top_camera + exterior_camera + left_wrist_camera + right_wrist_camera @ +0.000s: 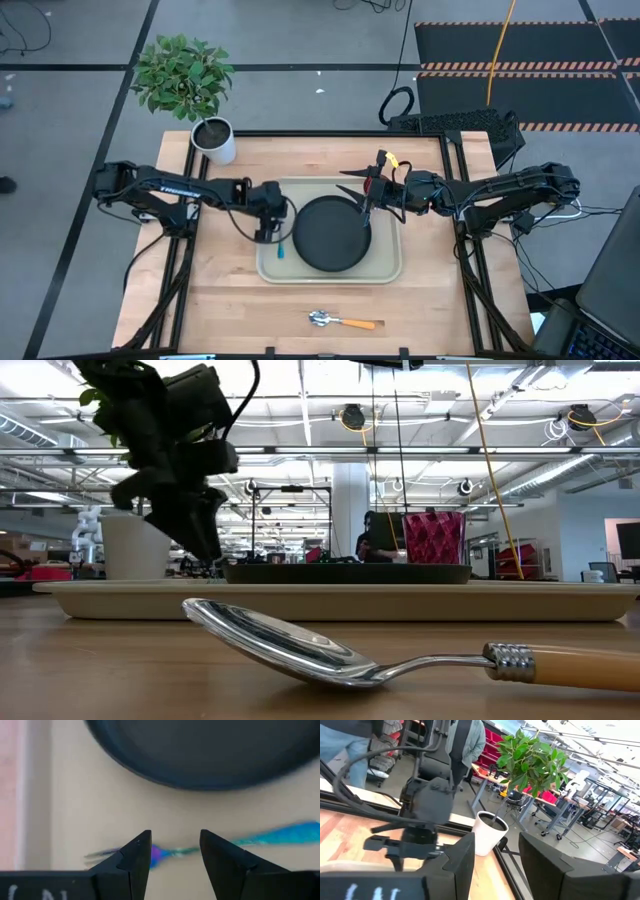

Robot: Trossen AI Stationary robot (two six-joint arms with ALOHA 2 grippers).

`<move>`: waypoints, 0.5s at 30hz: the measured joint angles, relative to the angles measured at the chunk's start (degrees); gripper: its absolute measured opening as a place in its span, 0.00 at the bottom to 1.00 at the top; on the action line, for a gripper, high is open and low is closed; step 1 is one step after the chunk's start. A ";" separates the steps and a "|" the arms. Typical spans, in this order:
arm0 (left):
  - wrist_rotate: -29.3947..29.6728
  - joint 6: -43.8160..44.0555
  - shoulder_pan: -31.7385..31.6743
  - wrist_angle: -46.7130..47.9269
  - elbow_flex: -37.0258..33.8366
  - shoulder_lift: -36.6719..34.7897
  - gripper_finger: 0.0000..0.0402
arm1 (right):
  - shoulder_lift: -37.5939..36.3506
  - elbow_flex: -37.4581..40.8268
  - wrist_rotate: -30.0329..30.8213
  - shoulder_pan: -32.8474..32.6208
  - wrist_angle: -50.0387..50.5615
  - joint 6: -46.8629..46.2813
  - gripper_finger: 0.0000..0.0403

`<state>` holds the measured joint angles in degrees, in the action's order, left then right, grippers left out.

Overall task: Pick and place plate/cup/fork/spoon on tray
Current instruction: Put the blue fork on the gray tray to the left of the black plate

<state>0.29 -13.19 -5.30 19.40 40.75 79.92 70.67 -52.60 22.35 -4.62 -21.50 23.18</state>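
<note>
Plate, cup and fork on the tray, spoon out on the table

High view: plate [331,233] mid tray [390,268], fork [282,248] beside it under the left gripper [272,232], red cup [372,184] by the right gripper [365,205]. Low view: spoon [400,650] lies alone up front. Left wrist: fingers [135,855] spread, straddling the fork. Right wrist: fingers [462,855] apart, holding nothing.

Both arms reach inward, left end effector [272,237] and right end effector [366,205] parted.

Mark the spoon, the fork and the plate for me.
spoon [340,321], high view, where bowl meets handle.
fork [280,836], left wrist view, blue handle.
plate [330,232], high view, centre of its flat.
</note>
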 joint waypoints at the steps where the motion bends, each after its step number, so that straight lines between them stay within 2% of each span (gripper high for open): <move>1: 0.50 0.52 0.72 0.57 0.00 -0.02 0.43 | 0.00 0.00 0.00 0.00 -0.02 -0.04 0.37; 5: 1.23 2.68 2.47 2.05 -0.05 1.08 0.43 | 0.00 0.00 0.00 0.00 -0.04 -0.15 0.37; 15: 1.16 3.26 3.60 -2.20 -0.04 8.02 0.43 | 0.00 0.00 -0.02 0.00 -0.16 -0.12 0.37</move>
<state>1.45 -9.93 -1.70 17.20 40.71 87.94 70.67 -52.60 22.33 -4.62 -21.66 23.06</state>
